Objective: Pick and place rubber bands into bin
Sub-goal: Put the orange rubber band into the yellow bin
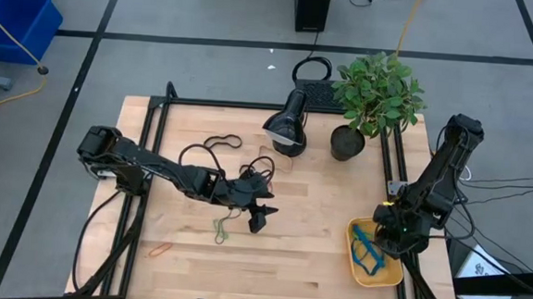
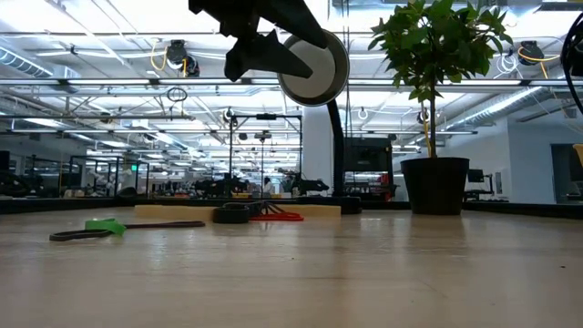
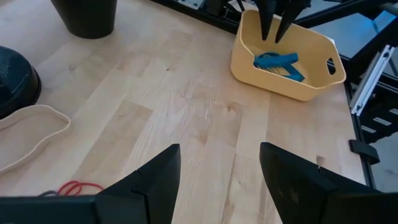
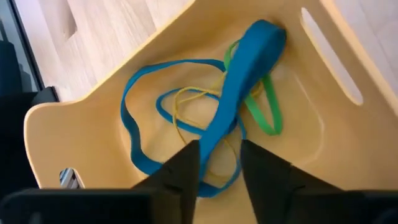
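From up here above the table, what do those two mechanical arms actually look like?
Both arms are dark, nearly black, built of jointed segments with rounded housings. Black cables loop out from their bases at the table edges. The left tool ends in two flat, wedge-shaped black fingers; the right tool has the same pair. A small yellow mark is visible on the right arm.

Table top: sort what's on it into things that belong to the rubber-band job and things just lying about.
Job:
- yellow bin, right gripper above it
- blue bands, green band and thin yellow band in the bin
- green band and orange band on the table
- left gripper, open, over the table

Lying about:
- potted plant
- lamp
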You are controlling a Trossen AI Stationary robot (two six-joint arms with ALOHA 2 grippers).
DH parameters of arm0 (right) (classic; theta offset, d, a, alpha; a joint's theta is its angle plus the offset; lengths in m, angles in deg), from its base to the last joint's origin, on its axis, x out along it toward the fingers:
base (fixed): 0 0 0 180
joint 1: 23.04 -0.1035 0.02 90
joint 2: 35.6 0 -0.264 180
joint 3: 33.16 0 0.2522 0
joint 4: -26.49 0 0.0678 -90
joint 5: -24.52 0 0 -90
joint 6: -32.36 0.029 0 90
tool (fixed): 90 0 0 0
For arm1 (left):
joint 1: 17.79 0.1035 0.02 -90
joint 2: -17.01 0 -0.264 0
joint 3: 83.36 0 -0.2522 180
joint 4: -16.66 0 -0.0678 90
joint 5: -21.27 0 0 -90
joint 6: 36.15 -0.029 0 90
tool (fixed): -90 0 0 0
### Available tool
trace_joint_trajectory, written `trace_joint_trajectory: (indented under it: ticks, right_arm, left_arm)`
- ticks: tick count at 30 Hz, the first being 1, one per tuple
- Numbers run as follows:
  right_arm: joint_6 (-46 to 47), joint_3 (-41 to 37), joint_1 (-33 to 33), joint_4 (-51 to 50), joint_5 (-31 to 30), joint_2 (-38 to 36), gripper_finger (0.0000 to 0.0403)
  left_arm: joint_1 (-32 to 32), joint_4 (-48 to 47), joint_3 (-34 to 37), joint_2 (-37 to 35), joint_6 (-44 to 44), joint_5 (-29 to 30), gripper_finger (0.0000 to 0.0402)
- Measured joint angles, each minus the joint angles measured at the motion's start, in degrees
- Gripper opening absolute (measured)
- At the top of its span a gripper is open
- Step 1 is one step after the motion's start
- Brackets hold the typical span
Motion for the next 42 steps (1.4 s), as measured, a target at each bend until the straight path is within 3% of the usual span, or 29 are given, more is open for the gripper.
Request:
trace_joint_trajectory:
  ticks: [6,11,20,23,27,34,36,42]
  right_arm:
    - [-2.08,0.00,0.00,4.12,-1.75,-1.05,0.0163]
    - [-12.77,0.00,0.26,12.10,-9.34,-2.40,0.0173]
    - [-32.37,0.02,3.53,22.70,-26.26,-3.83,0.0171]
    - [-37.81,0.02,4.93,25.56,-29.92,-3.83,0.0171]
    - [-42.73,0.02,7.72,27.17,-30.34,-3.80,0.0168]
    - [-44.85,0.02,13.85,27.62,-30.27,-3.80,0.0171]
    - [-45.30,0.02,15.54,28.02,-30.27,-3.80,0.0170]
    - [-51.38,0.02,19.47,32.05,-29.91,-3.78,0.0165]
  left_arm:
    - [0.00,-0.04,-0.02,0.00,-0.88,-0.24,0.0225]
    - [-0.07,-0.04,-0.02,0.00,-6.03,-4.36,0.0225]
    - [-0.73,-2.91,-0.04,0.00,-4.66,-9.89,0.0225]
    - [-2.01,-11.13,-0.53,0.02,-1.87,-10.96,0.0225]
    - [-4.43,-30.60,-3.23,0.02,3.78,-10.94,0.0225]
    - [-9.21,-57.82,-4.28,0.02,23.17,-17.81,0.0225]
    - [-11.14,-61.71,-3.95,0.01,26.77,-19.09,0.0225]
    - [-16.40,-61.83,-1.36,0.04,35.88,-22.50,0.0225]
